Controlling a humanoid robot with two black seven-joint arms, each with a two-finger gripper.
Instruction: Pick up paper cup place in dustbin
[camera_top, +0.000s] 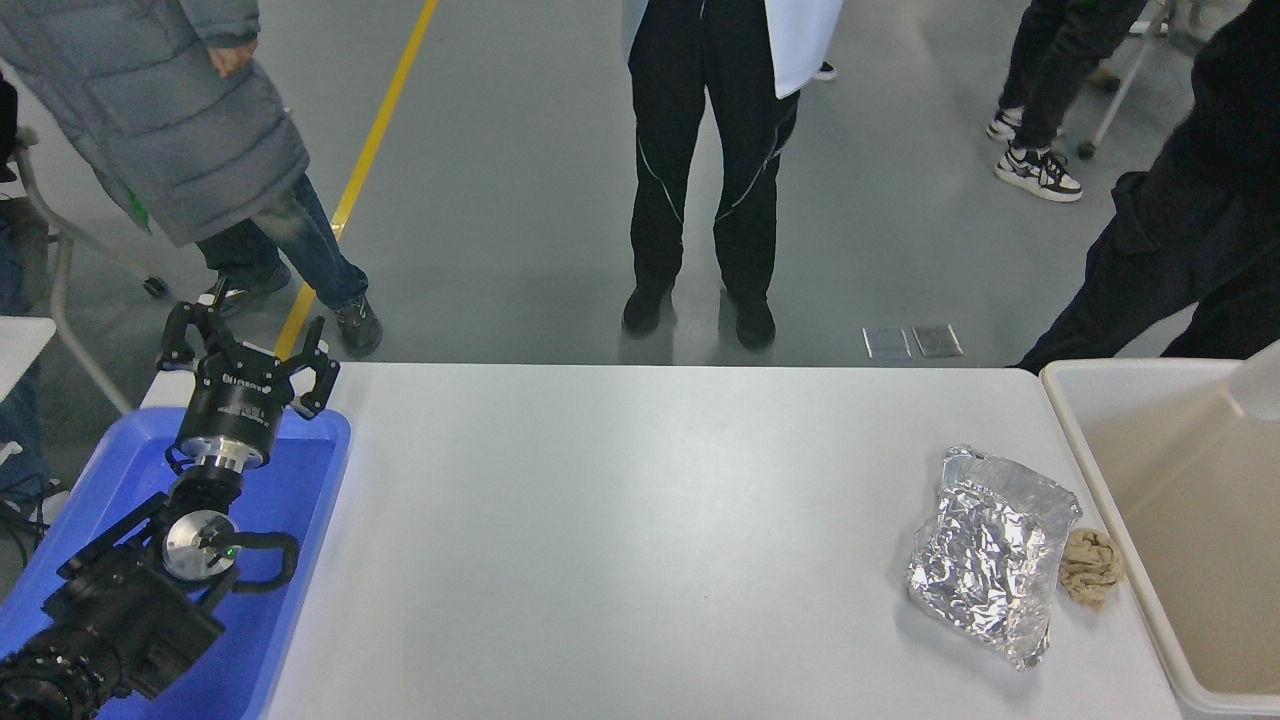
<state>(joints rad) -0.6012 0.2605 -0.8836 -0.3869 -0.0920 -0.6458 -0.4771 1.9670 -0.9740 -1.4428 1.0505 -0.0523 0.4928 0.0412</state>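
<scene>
Only a corner of the white paper cup (1264, 386) shows at the right edge, up in the air over the cream-beige dustbin (1062, 402) at the table's right end. What holds the cup is out of view, and my right gripper does not show. My left gripper (245, 340) is parked at the lower left over the blue tray, fingers spread open and empty.
A crumpled silver foil bag (990, 552) and a small tan paper wad (1090, 566) lie on the table just left of the dustbin. A blue tray (300, 480) sits at the left end. Several people stand at the far side.
</scene>
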